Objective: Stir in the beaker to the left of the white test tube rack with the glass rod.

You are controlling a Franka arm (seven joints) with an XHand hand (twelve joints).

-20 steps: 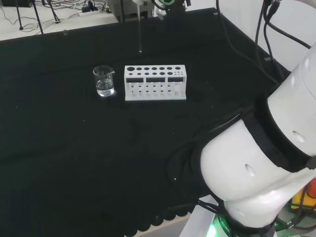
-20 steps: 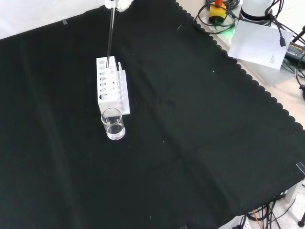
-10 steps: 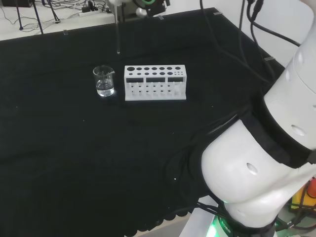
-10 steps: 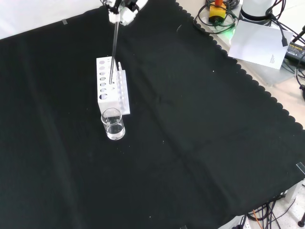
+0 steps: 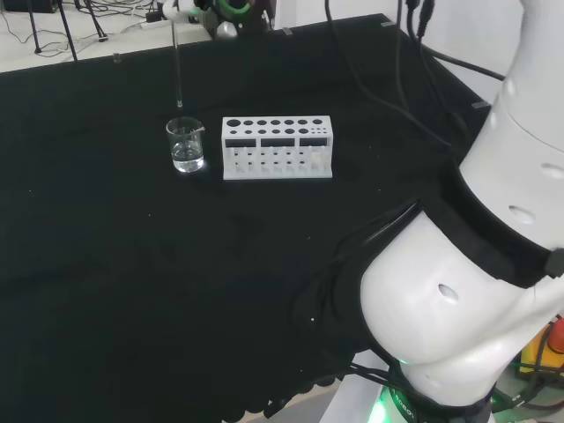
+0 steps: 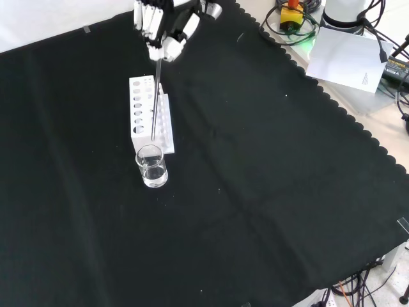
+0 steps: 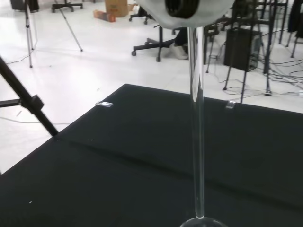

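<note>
the hand [image 6: 163, 29], at the upper left of the front view, has its fingers curled round the glass rod [image 6: 155, 96], held upright so the tip can enter vertically. the tip hangs just above the beaker [image 6: 151, 166], which stands a small gap off the near end of the white test tube rack [image 6: 146, 115]. open black cloth [image 6: 268, 192] lies on the beaker's other sides; the rack limits travel on one.

Clear glass rod [image 6: 154, 102] and beaker [image 6: 151, 166]; matt black cloth [image 6: 268, 192].
</note>
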